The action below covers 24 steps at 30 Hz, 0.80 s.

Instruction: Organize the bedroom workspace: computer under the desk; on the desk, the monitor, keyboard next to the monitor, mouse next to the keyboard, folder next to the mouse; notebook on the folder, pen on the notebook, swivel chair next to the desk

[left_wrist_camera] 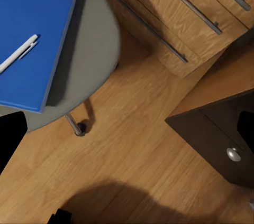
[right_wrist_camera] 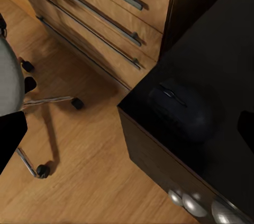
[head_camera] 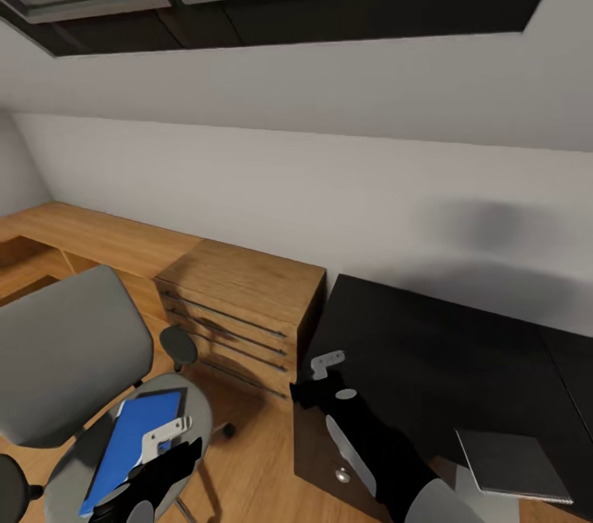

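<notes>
The swivel chair (head_camera: 58, 350) stands at the lower left with the blue folder (head_camera: 132, 445) lying on its grey seat. A white pen (left_wrist_camera: 18, 54) rests on the folder (left_wrist_camera: 32, 39). My left gripper (head_camera: 169, 431) hovers over the floor beside the chair, open and empty. The black desk (head_camera: 445, 358) fills the right side. A small black mouse (right_wrist_camera: 180, 110) sits on its near left corner, and my right gripper (head_camera: 327, 365) hangs open right above it. A dark grey notebook (head_camera: 512, 464) lies flat on the desk near its front edge.
A light wooden dresser (head_camera: 239, 301) with long bar handles stands between the chair and the desk. The desk's drawer front with round silver knobs (left_wrist_camera: 233, 154) faces the wooden floor (left_wrist_camera: 132, 166). A sloped white wall and skylights rise behind.
</notes>
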Tool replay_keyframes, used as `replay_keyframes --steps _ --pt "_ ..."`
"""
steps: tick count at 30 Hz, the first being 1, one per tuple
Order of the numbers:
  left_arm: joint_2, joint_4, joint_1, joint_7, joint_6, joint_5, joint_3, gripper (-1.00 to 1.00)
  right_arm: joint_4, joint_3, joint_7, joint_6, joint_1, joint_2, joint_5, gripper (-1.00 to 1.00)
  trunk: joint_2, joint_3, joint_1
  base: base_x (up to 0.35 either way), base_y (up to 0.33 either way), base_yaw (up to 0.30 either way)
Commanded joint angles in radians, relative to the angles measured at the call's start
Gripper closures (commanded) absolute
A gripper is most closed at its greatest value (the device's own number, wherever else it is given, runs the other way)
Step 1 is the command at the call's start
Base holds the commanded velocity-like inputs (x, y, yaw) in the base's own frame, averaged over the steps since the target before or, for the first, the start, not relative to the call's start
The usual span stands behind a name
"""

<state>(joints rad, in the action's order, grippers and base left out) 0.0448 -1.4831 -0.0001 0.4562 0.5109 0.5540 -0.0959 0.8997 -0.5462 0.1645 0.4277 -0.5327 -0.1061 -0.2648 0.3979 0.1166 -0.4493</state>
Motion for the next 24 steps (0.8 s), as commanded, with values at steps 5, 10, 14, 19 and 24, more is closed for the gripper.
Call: replay_keyframes --steps 5,10,14,19,24 --pt "0.0 0.001 0.0 0.01 0.001 0.012 -0.004 -1.0 0.004 -0.008 -0.015 0.003 -0.001 0.035 -0.011 -1.0 0.002 0.002 -0.001 0.012 0.0 0.006" --pt "0.0 0.002 -0.001 0.01 0.0 0.011 -0.004 -1.0 0.007 -0.008 -0.091 0.003 -0.001 0.067 -0.009 -1.0 0.002 0.002 -0.001 0.004 0.0 0.001" --pt "0.0 0.001 0.0 0.01 -0.001 0.011 -0.004 -1.0 0.008 -0.007 -0.113 0.003 -0.001 0.086 -0.008 -1.0 0.002 0.002 -0.001 0.158 0.0 0.0" --pt "-0.001 0.001 0.0 0.01 -0.001 0.011 -0.004 -1.0 0.005 -0.007 -0.126 -0.019 -0.001 0.094 -0.008 -1.0 0.002 0.002 -0.001 0.183 0.0 0.0" --pt "-0.001 0.001 -0.001 0.01 -0.002 0.011 -0.004 -1.0 0.002 -0.008 -0.171 -0.067 -0.001 0.119 -0.008 -1.0 0.002 0.002 -0.001 0.084 0.0 0.0"
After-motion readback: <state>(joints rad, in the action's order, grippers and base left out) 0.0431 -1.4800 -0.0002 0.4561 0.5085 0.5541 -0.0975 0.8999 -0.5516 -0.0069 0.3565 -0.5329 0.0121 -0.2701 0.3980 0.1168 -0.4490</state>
